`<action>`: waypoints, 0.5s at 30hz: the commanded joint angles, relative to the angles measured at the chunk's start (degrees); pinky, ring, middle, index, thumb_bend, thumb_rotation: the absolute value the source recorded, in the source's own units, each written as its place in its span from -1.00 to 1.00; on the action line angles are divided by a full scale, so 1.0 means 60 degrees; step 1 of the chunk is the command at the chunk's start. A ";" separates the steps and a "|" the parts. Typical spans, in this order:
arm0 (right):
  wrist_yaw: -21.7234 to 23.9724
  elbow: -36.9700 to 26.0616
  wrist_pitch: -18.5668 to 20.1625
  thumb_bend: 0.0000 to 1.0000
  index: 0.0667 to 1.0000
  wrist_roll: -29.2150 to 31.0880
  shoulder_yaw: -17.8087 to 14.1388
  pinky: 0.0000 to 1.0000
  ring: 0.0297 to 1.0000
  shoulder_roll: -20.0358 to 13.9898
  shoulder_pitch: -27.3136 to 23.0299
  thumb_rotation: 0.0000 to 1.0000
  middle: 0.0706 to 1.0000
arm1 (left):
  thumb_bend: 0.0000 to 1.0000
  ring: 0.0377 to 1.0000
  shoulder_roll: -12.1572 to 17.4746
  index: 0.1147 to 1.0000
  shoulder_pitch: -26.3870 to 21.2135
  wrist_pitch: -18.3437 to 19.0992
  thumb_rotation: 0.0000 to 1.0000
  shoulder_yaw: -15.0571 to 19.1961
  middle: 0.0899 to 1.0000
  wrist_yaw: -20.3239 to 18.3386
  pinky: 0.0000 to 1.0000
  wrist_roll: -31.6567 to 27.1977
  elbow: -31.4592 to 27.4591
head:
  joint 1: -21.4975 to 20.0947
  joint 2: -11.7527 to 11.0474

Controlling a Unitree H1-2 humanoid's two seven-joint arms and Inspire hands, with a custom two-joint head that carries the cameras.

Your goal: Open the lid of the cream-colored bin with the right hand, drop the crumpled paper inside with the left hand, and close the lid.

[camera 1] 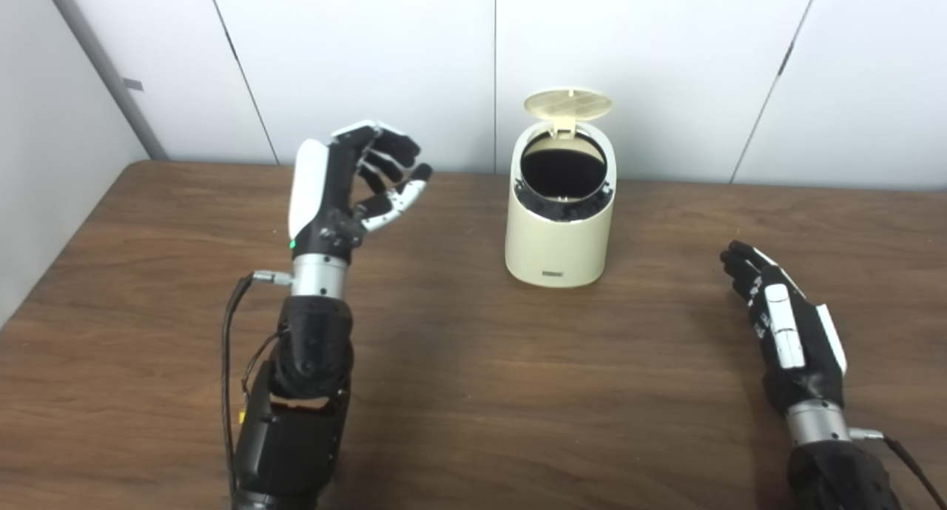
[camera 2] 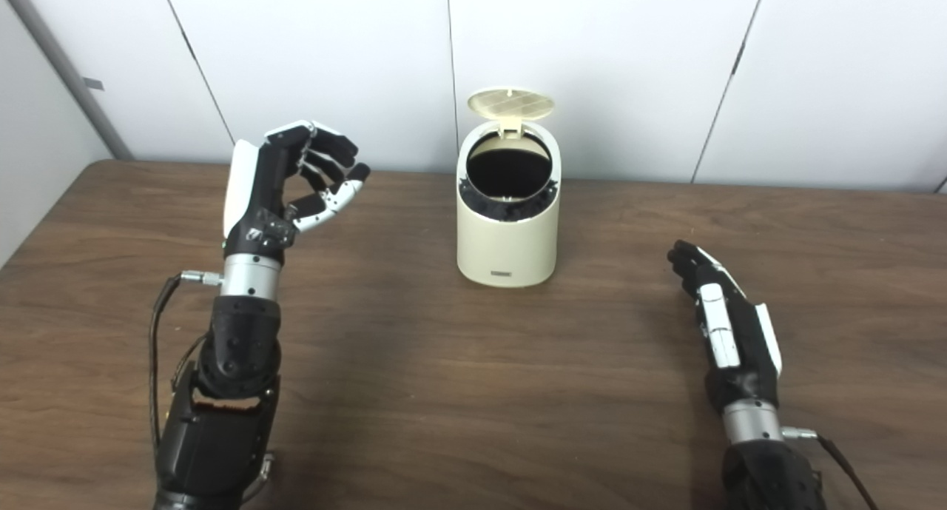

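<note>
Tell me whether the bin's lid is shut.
No. The lid stands upright at the back of the bin, leaving its dark opening exposed.

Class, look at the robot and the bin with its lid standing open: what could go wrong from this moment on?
1. The lid stands open, yet both hands are away from the bin; closing could be skipped.
2. No paper shows on the table or in the left hand, and the bin's inside is too dark to confirm it landed.
3. The right hand lies low beside the bin; reaching back for the lid might nudge the bin.
</note>
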 commanded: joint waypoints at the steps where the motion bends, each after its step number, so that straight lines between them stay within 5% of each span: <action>1: 0.0123 -0.0011 -0.0442 -0.08 0.58 0.0262 -0.0075 0.89 0.81 0.0036 -0.0150 0.68 0.67 | -0.03 -0.20 0.0018 -0.06 -0.0039 -0.0020 -1.00 0.0044 -0.11 -0.0012 -0.30 -0.0253 -0.0191 | 0.0002 0.0003; 3: 0.0162 -0.0019 -0.0423 -0.04 0.60 0.0361 -0.0098 0.91 0.84 0.0015 -0.0159 0.69 0.70 | -0.01 -0.21 0.0171 -0.05 0.0184 -0.0042 -1.00 -0.0037 -0.11 -0.0125 -0.20 -0.0228 -0.0243 | -0.0004 0.0008; 4: 0.0181 -0.0017 -0.0432 -0.02 0.61 0.0411 -0.0116 0.91 0.85 0.0008 -0.0162 0.70 0.72 | 0.01 -0.05 0.0250 -0.09 0.0303 -0.0062 -1.00 -0.0061 -0.11 -0.0201 -0.12 -0.0276 -0.0264 | -0.0017 0.0022; 6: 0.0179 -0.0014 -0.0418 0.02 0.62 0.0499 -0.0175 0.94 0.88 0.0004 -0.0173 0.71 0.77 | 0.00 0.19 0.0336 -0.12 0.0574 0.0126 -0.89 -0.0036 0.19 -0.0516 0.04 -0.0649 -0.0393 | -0.0020 0.0034; 9: 0.0230 0.0119 -0.0632 0.05 0.68 0.0627 -0.0250 0.95 0.90 -0.0032 -0.0211 0.72 0.82 | -0.03 0.55 0.0433 0.54 0.0938 0.0197 -0.10 0.0064 0.58 -0.0985 0.45 -0.1401 -0.0474 | -0.0041 0.0054; 12: 0.0291 0.0115 -0.0696 0.06 0.72 0.0793 -0.0328 0.94 0.91 -0.0049 -0.0212 0.71 0.84 | -0.07 0.77 0.0463 0.87 0.1228 -0.0137 0.18 0.0233 0.85 -0.1225 0.72 -0.2209 -0.0359 | -0.0042 0.0096; 15: 0.0364 0.0046 -0.0665 0.08 0.75 0.0867 -0.0356 0.96 0.93 -0.0099 -0.0192 0.70 0.86 | 0.04 0.92 0.0511 0.99 0.1405 -0.0008 0.46 0.0346 0.98 -0.1510 0.93 -0.2899 -0.0279 | -0.0081 0.0134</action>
